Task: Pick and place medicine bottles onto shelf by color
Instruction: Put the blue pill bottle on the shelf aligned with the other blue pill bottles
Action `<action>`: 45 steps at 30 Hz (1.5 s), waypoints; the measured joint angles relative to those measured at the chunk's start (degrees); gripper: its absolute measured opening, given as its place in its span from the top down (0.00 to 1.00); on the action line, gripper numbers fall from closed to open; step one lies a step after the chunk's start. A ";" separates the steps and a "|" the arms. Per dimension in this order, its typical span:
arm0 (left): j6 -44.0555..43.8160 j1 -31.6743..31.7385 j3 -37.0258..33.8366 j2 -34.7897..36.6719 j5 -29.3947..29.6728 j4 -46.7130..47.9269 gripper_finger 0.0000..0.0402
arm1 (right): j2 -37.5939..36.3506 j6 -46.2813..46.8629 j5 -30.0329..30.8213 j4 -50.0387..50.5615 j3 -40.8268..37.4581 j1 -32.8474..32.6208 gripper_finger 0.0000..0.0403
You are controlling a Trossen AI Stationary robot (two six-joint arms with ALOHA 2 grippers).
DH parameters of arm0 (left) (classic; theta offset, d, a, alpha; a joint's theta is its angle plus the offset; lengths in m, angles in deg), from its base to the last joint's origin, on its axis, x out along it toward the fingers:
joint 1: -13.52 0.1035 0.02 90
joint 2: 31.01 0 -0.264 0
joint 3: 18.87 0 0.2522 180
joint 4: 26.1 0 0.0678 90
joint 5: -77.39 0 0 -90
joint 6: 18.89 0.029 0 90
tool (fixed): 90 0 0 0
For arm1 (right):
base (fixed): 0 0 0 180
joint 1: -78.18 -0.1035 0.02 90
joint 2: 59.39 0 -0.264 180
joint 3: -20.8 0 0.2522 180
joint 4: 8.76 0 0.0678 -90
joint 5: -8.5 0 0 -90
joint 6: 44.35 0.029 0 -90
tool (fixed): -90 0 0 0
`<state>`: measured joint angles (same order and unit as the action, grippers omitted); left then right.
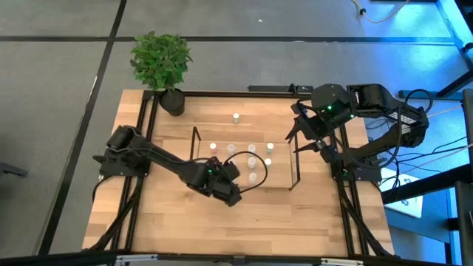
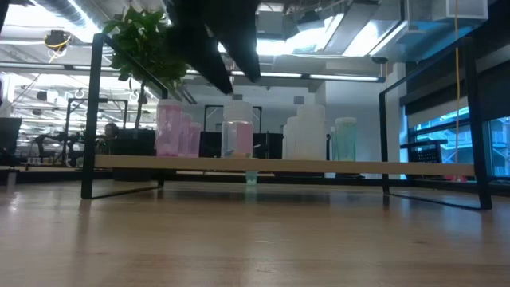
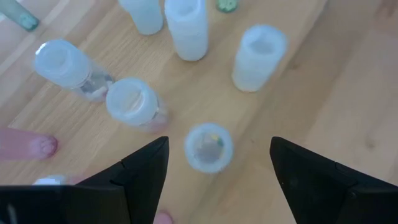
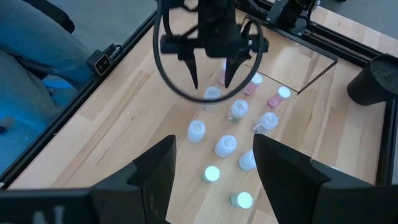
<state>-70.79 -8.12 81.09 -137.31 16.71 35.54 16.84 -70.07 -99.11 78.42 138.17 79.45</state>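
Several tiny pale medicine bottles (image 1: 252, 148) stand upright on the wooden board of the low black-rod shelf (image 1: 284, 174) at the table's middle. In the low view they show pink (image 2: 171, 127), clear (image 2: 237, 135), white (image 2: 307, 131) and green (image 2: 344, 137). My left gripper (image 3: 219, 142) is open, slanting down over the shelf's near side. Its fingers stand on either side of one whitish-capped bottle (image 3: 208, 147) and above it, without touching. The right wrist view shows this left gripper (image 4: 211, 81) above that bottle (image 4: 212, 94). My right gripper (image 4: 211, 180) waits open, high over the table's right side.
One bottle (image 1: 236, 117) stands off the shelf on the table toward the far edge. A potted plant (image 1: 161, 63) stands at the far left corner. A black frame (image 1: 148, 133) runs round the table. Bare wood lies between the shelf and the near edge.
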 joint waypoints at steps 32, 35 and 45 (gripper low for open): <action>8.87 1.01 0.00 16.53 9.79 11.34 0.32 | 0.05 0.02 -0.02 -1.85 0.00 -0.01 0.46; 8.87 0.97 0.00 16.53 10.65 11.45 0.32 | 0.21 0.17 0.00 -2.42 0.04 -0.01 0.46; 6.33 -1.36 0.00 16.48 11.15 11.49 0.32 | 3.06 1.24 12.87 -6.98 0.04 0.01 0.46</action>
<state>-64.46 -9.47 81.09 -120.83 27.87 47.04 19.89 -68.83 -86.24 71.44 138.22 79.46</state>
